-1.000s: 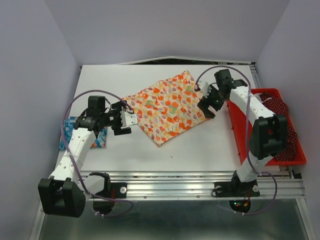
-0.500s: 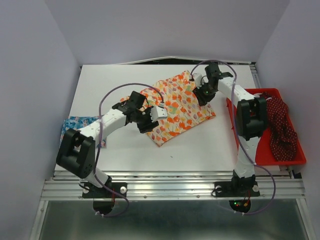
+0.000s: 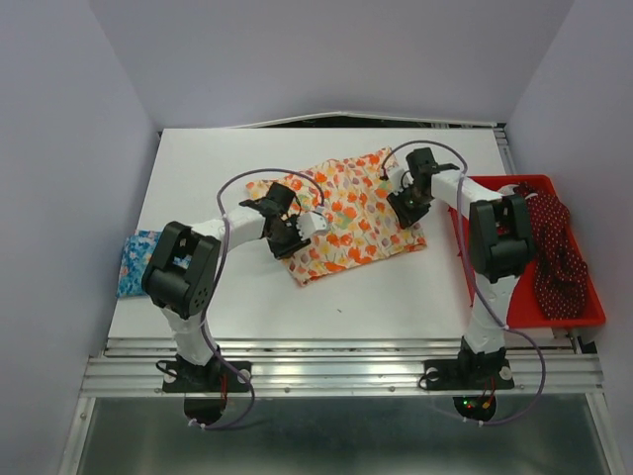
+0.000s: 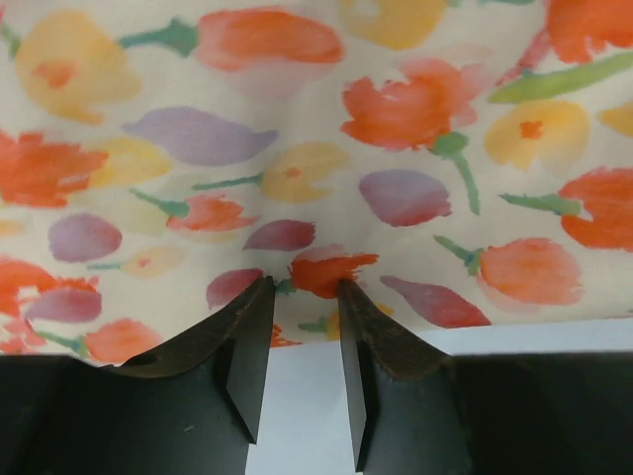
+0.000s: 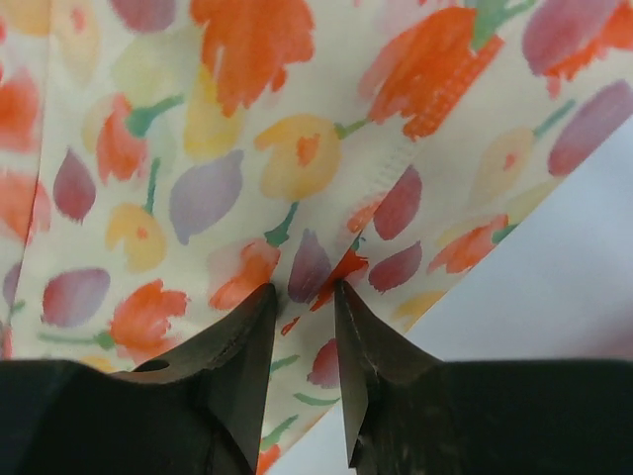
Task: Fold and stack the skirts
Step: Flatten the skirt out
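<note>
Between the black fingers [image 4: 242,346] of the left gripper [image 4: 302,289] only a narrow gap shows. Their tips sit right at the hem of the cream-white skirt with orange flowers [image 4: 396,148]. An orange bloom lies just across the gap at the tips, and bare white desk [image 4: 297,396] shows lower down between the two fingers. Whether the cloth is actually pinched I cannot tell.

The right gripper [image 5: 302,292] stands much the same. Its fingers [image 5: 237,356] are drawn close together, with the tips down on the flowered cloth. They sit beside a stitched edge that runs diagonally, where one layer lies over another. Here too I cannot tell whether any cloth is caught between them.

From above, the left arm [image 3: 237,213] reaches in from the left to the near-left edge of the cream-white skirt. The right arm [image 3: 455,188] bends over the skirt's right edge. The skirt lies spread out and tilted across the middle of the desk, a little toward the far side.

The blue flowered skirt [image 3: 136,262] lies at the left edge of the desk, just beside the left arm's elbow and well apart from the cream-white one. The dark red skirt with white dots [image 3: 549,247] lies heaped in a red tray [image 3: 554,319] at the right edge of the desk, beside the right arm.
</note>
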`<state>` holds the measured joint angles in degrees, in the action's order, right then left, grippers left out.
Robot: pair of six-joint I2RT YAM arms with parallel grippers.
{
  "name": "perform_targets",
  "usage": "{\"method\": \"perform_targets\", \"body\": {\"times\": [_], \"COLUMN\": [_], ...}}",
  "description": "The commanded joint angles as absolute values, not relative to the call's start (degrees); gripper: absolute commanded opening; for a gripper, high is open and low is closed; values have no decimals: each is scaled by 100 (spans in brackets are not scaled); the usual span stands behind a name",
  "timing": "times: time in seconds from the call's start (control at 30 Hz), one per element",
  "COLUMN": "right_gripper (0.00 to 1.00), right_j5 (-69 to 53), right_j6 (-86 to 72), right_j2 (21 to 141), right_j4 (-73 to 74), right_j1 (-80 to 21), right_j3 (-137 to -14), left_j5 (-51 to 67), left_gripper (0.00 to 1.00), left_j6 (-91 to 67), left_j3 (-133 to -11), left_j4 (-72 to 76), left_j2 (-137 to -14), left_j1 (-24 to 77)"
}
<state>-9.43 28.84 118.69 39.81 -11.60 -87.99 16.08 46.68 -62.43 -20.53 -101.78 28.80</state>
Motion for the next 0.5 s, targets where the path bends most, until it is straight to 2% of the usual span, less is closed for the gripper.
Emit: {"method": "perform_targets", "body": {"times": [0.0, 0.1, 0.13, 0.17, 0.27, 0.37, 0.47], "right_gripper": [35, 33, 35, 37, 43, 44, 44], "right_j5": [-1317, -2194, -2563, -3376, -4828, -4712, -4161], "right_j6": [2804, 2795, 2821, 2865, 2480, 2127, 1935], "right_j2": [11418, 10777, 10593, 10426, 9915, 9957, 10370], "right_j4": [4420, 4691, 4824, 4964, 5414, 5309, 5029], "right_j1": [-1265, -1791, -2002, -2465, -2882, -2769, -2155], "right_j3": [-7476, -6840, -6586, -6548, -7073, -8264, -9216], "left_j5": [1370, 1363, 1345, 1362, 1546, 1819, 2230], "left_gripper": [42, 44, 45, 52, 60, 61, 61], "left_j6": [4808, 4571, 4475, 4395, 4131, 3956, 3631], "left_j3": [-6834, -7800, -8057, -8286, -9095, -9457, -9414], "left_j4": [-2671, -2725, -2707, -2716, -2716, -2760, -2926], "left_j2": [-10695, -11091, -11170, -11310, -11286, -11005, -10610], "left_j1": [1666, 1048, 968, 897, 809, 809, 844]}}
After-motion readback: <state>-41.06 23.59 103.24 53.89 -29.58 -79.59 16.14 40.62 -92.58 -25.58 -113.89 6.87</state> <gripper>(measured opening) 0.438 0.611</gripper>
